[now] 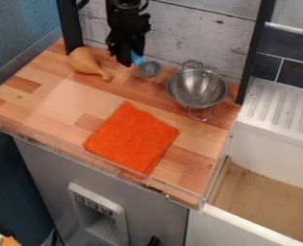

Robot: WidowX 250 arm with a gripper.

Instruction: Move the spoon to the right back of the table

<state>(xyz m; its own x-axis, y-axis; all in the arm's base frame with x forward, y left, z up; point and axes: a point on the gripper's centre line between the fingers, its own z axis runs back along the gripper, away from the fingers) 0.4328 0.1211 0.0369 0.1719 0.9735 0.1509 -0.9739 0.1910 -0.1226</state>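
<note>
The gripper [126,56] hangs over the back of the wooden table, between the chicken leg and the metal strainer. It is shut on the spoon's blue handle [137,58], whose upper part is hidden behind the black gripper. The spoon's greyish bowl [149,69] points down and to the right, just left of the strainer and apart from it. Whether the bowl touches the tabletop I cannot tell. The wooden table [57,98] spans the middle of the view.
A brown toy chicken leg [84,61] lies at the back left. The metal strainer [197,88] stands at the back right, near a black post [252,53]. An orange cloth [132,138] covers the front middle. A white sink [275,137] adjoins the right side.
</note>
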